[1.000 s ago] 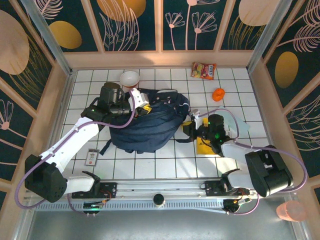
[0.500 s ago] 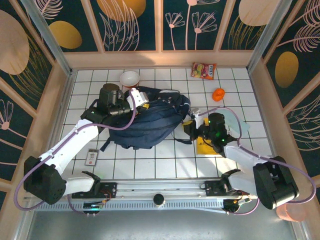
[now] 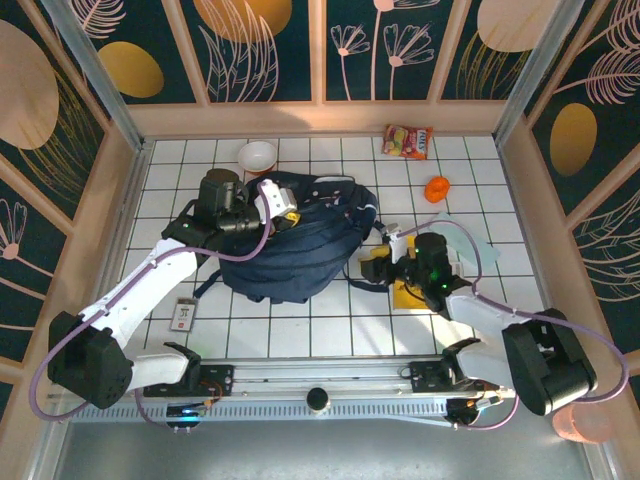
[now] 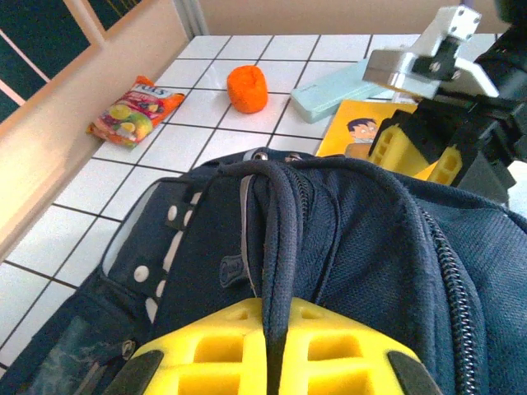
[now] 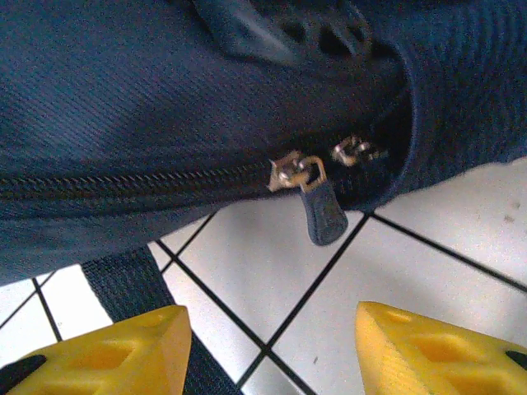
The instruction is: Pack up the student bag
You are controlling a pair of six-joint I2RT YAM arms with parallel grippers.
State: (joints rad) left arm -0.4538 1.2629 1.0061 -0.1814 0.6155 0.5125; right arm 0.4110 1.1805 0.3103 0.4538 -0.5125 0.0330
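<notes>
The student bag, a big navy backpack, lies on the white tiled table between the arms. My left gripper is at its top left end, its yellow fingers shut on the bag's dark carry handle. My right gripper stands open at the bag's right end, low over the tiles. In the right wrist view its two yellow fingertips sit wide apart, with bare tile between them. Just beyond them a dark zipper pull hangs free from the closed zip of the bag.
A yellow book and a pale blue case lie under and behind the right arm. Farther back are an orange object, a snack packet and a white bowl. A small card lies front left. A dark strap trails on the tiles.
My right gripper has opened at the bag's right end and drawn slightly back toward the front. The bag has shifted a little; the left gripper keeps its hold on the handle.
</notes>
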